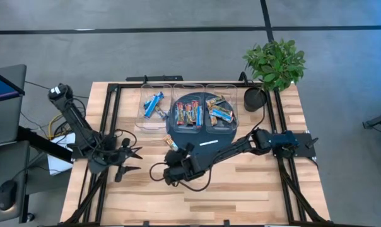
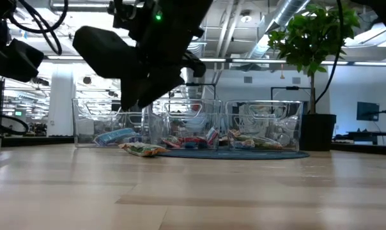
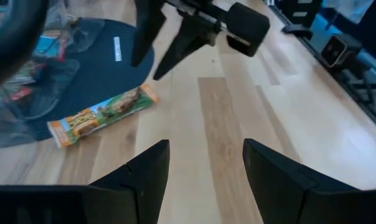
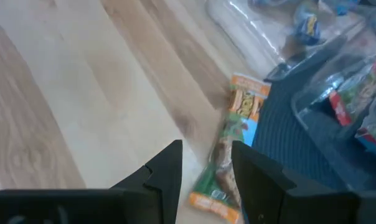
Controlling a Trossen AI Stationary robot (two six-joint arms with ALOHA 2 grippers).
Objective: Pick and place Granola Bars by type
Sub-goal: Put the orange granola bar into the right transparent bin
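Note:
One orange-brown and green granola bar lies flat on the wood, one end on the edge of the dark round mat; it also shows in the left wrist view, the right wrist view and the low view. My right gripper hovers open and empty just above and near-side of it, its fingers slanting down toward it. My left gripper is open and empty to the bar's left, pointing right, toward the bare wood on its near side. Blue bars, red-dark bars and orange-brown bars lie in three clear bins.
The three clear bins stand side by side at the back, partly on the mat. A thin white strip lies on the mat's near part. A potted plant stands at the far right corner. Bare wood lies toward the near edge.

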